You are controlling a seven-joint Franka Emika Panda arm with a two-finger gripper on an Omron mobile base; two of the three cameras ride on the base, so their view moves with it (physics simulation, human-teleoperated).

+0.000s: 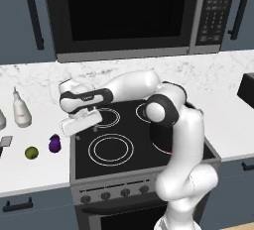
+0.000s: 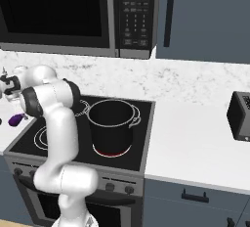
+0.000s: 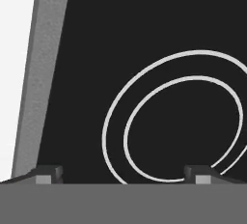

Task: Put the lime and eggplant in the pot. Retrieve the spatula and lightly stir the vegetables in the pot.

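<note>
My gripper (image 1: 86, 132) hangs open and empty over the stove's front left burner (image 3: 178, 121), close to the stove's left edge. Its fingertips (image 3: 48, 173) stand wide apart with only the cooktop between them. The lime (image 1: 31, 152) and the eggplant (image 1: 54, 143) lie on the white counter to the left of the stove, apart from the gripper. Further left, the spatula's light-grey blade (image 1: 6, 141) shows at the picture's edge. The black pot (image 2: 113, 122) stands on the front right burner, which glows red beneath it; the eggplant (image 2: 17, 119) also shows beside my arm.
Two white bottles (image 1: 21, 109) stand at the back of the left counter. A dark toaster (image 2: 241, 116) sits on the right counter. A microwave (image 1: 124, 13) hangs over the stove. The arm's elbow (image 1: 161, 111) stands in front of the pot.
</note>
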